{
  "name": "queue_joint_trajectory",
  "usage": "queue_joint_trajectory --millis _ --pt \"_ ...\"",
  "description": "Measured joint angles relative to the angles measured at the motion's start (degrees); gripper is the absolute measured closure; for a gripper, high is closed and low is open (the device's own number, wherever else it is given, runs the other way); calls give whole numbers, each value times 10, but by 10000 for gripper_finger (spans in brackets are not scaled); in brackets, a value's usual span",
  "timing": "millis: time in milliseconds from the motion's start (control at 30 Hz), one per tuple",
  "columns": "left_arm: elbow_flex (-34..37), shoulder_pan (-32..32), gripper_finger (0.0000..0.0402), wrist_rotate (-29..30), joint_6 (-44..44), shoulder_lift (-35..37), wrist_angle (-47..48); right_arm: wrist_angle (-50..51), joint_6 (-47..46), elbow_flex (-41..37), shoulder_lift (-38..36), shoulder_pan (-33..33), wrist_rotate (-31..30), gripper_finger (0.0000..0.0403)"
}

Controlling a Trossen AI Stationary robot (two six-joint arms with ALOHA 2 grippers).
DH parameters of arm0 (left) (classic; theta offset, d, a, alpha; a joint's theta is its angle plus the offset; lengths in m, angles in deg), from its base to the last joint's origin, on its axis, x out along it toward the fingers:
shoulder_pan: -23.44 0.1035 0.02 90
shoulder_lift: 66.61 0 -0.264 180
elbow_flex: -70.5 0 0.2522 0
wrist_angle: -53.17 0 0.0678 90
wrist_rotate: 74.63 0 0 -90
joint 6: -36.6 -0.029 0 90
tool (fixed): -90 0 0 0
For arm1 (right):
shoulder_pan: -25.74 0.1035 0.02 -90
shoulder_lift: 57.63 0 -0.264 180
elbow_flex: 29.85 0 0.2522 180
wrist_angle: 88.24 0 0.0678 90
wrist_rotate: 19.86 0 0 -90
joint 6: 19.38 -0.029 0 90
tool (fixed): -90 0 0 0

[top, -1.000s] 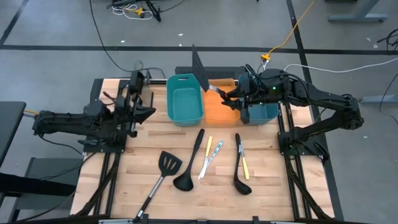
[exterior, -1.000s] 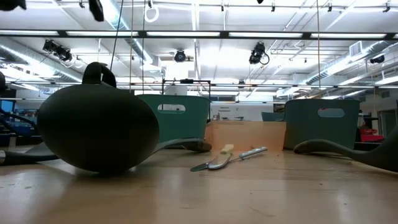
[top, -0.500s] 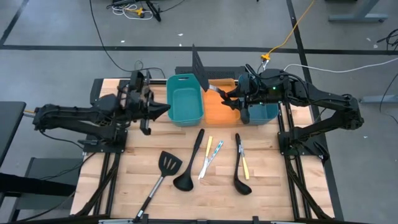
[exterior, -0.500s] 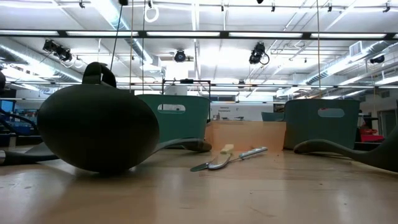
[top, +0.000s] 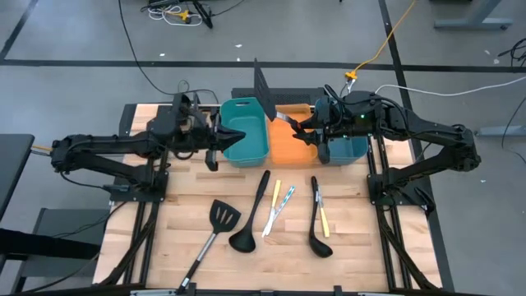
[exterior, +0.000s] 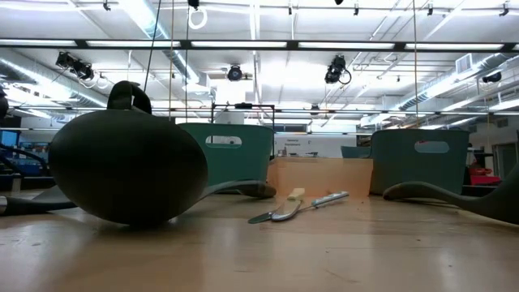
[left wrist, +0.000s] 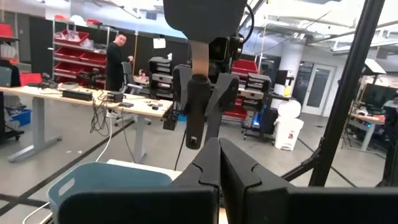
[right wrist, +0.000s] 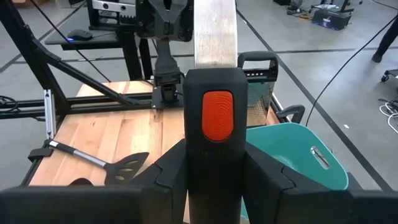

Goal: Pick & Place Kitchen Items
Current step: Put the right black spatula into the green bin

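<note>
My right gripper (top: pixel 300 129) is over the orange bin (top: pixel 289 152), shut on a black slotted spatula (top: pixel 265 86) with a silver shaft. My left gripper (top: pixel 237 135) is shut and empty, above the left teal bin (top: pixel 244 144); its closed fingers (left wrist: pixel 219 171) point at the right gripper. Flat on the wooden table lie another spatula (top: pixel 215 224), two black ladles (top: pixel 251 218) (top: pixel 317 224), and thin yellow, white and teal sticks (top: pixel 279 200) (top: pixel 324 219). In the low view one ladle's bowl (exterior: pixel 122 166) is close up. My right gripper pinches the spatula's black handle (right wrist: pixel 214 102), which has an orange patch, between its two fingers, one on each side. The fingers come from the table's right. The spatula is lifted clear above the orange bin, its shaft (right wrist: pixel 214 31) and blade slanting away toward the far left.
Three bins stand in a row at the table's far side: teal, orange, and teal (top: pixel 345 150). Bare wood lies on the near left (top: pixel 177 205) and near right (top: pixel 353 238). A person (left wrist: pixel 115 59) stands in the room far behind.
My left gripper has moved toward the table's right edge, from beside the left teal bin to above it, staying shut. My right gripper and the spatula have kept still.
</note>
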Motion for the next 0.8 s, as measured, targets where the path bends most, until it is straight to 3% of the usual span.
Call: queue_joint_trajectory --millis 367,800 --pt "-2 46 397 -77 0 -62 -126 -15 -1 0 0 0 0 282" --pt "-2 51 377 -79 7 -96 -173 -34 -2 0 0 0 0 282"
